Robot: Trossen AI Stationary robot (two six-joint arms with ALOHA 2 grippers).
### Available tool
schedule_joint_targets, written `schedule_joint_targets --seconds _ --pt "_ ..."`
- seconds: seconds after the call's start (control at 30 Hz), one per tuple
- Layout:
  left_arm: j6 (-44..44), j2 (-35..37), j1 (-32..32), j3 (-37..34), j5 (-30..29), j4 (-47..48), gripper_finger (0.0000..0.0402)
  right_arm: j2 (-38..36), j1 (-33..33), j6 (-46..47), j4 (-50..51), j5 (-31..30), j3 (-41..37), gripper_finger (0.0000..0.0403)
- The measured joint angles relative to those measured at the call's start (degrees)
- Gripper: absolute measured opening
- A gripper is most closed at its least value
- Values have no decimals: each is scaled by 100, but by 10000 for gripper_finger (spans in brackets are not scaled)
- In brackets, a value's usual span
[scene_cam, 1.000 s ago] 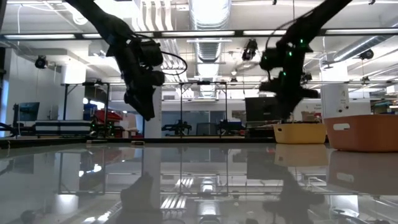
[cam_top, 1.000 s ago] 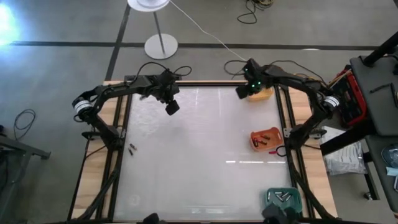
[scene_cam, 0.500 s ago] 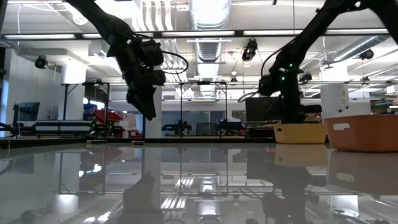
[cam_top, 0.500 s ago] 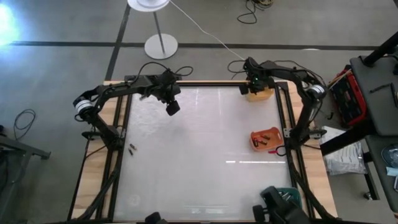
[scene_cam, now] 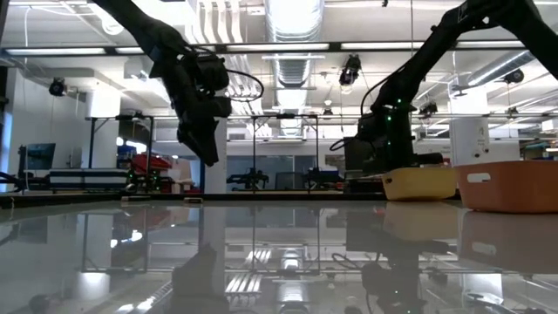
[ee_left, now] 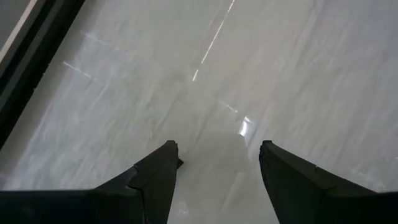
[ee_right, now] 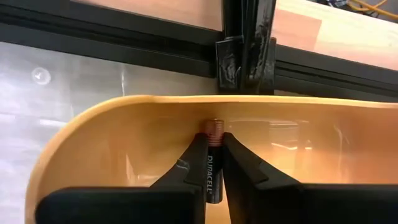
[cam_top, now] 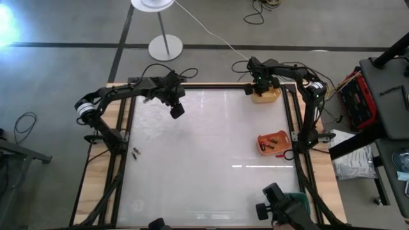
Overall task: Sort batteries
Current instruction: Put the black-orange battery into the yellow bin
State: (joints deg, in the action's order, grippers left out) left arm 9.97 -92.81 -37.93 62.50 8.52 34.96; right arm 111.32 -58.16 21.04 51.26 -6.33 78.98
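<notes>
My right gripper [ee_right: 213,163] pinching black copper-tipped cylindrical battery [ee_right: 212,168] inside curved yellow plastic tray [ee_right: 124,134]; left gripper [ee_left: 214,165] spread, idle above table; risk: battery tip against tray wall, may jam or bounce out

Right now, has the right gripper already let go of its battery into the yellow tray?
No, the right gripper is shut on the battery, holding it between its fingers above the inside of the yellow tray.

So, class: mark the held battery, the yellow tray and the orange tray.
battery [ee_right: 212,167]: right wrist view, its dark labelled body.
yellow tray [ee_right: 124,111]: right wrist view, its curved rim.
orange tray [cam_top: 261,138]: high view, its left rim.
</notes>
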Motion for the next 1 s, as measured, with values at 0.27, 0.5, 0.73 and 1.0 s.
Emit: schedule_joint_targets --seconds 0.27,0.5,0.73,1.0 --pt "65 288 -7 314 -11 24 206 -55 -63 150 39 6 13 57" --pt "171 353 -7 811 -31 78 206 -119 -121 -102 332 -24 7 121" --pt "625 588 -7 978 -42 838 206 -729 3 -537 335 -240 7 173" --pt "1617 575 -66 90 289 225 206 -2048 359 -790 71 -288 7 209"
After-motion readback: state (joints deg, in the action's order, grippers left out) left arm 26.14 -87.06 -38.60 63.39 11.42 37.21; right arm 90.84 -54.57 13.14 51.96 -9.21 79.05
